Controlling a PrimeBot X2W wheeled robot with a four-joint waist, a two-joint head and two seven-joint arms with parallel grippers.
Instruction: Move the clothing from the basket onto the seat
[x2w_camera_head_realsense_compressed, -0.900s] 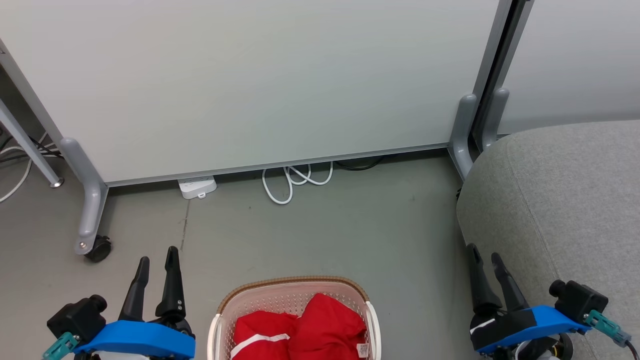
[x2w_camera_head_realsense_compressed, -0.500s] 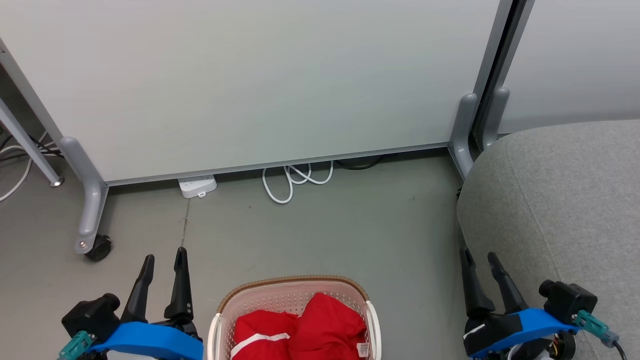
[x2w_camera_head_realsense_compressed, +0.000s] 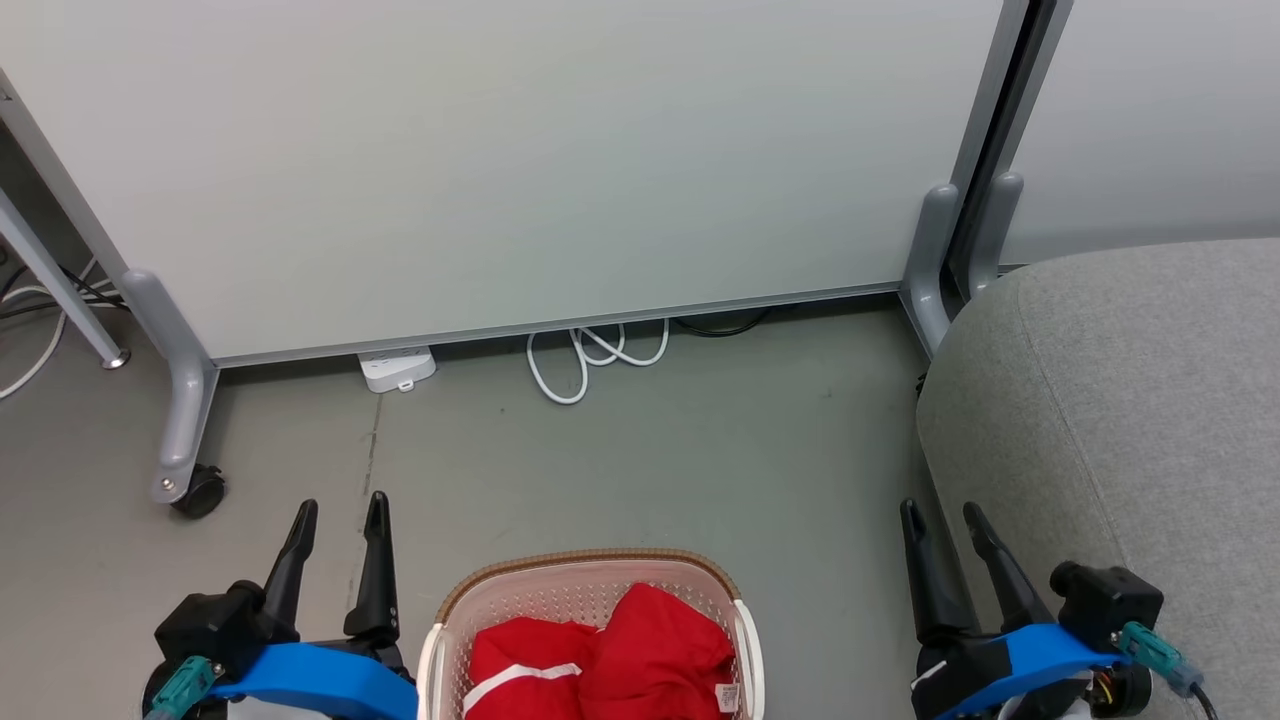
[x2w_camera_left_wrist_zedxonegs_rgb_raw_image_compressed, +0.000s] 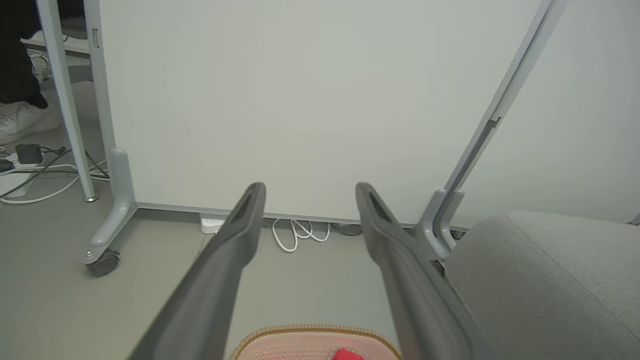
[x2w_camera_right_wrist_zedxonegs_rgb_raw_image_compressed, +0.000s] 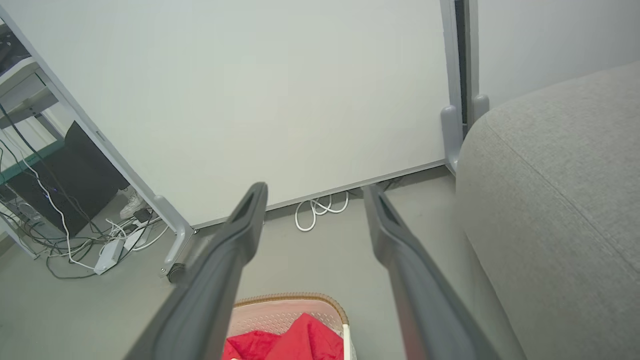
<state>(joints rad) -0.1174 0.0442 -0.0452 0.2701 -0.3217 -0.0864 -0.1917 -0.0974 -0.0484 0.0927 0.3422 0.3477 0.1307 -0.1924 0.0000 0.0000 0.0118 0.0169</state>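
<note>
The cream basket (x2w_camera_head_realsense_compressed: 590, 578) with a brown rim stands on the floor at the bottom centre of the head view, and red clothing (x2w_camera_head_realsense_compressed: 620, 655) with a white stripe lies bunched inside it. The grey seat (x2w_camera_head_realsense_compressed: 1130, 400) rises at the right. My left gripper (x2w_camera_head_realsense_compressed: 340, 510) hovers open just left of the basket, nothing between its fingers. My right gripper (x2w_camera_head_realsense_compressed: 943, 515) is open between the basket and the seat's edge. The right wrist view shows the basket (x2w_camera_right_wrist_zedxonegs_rgb_raw_image_compressed: 320, 302), clothing (x2w_camera_right_wrist_zedxonegs_rgb_raw_image_compressed: 295, 342) and seat (x2w_camera_right_wrist_zedxonegs_rgb_raw_image_compressed: 560, 200); the left wrist view shows the basket rim (x2w_camera_left_wrist_zedxonegs_rgb_raw_image_compressed: 315, 330) and seat (x2w_camera_left_wrist_zedxonegs_rgb_raw_image_compressed: 545, 280).
A pale partition panel (x2w_camera_head_realsense_compressed: 500, 160) on grey wheeled feet (x2w_camera_head_realsense_compressed: 185, 490) stands behind the basket. A white power strip (x2w_camera_head_realsense_compressed: 397, 370) and a coiled white cable (x2w_camera_head_realsense_compressed: 590, 360) lie at its base. More cables (x2w_camera_right_wrist_zedxonegs_rgb_raw_image_compressed: 100, 240) lie at the left. A shoe (x2w_camera_left_wrist_zedxonegs_rgb_raw_image_compressed: 20, 117) shows past the panel.
Both grippers have drifted inward toward the basket, the left one rightward and the right one leftward and slightly lower. Basket and clothing are unmoved.
</note>
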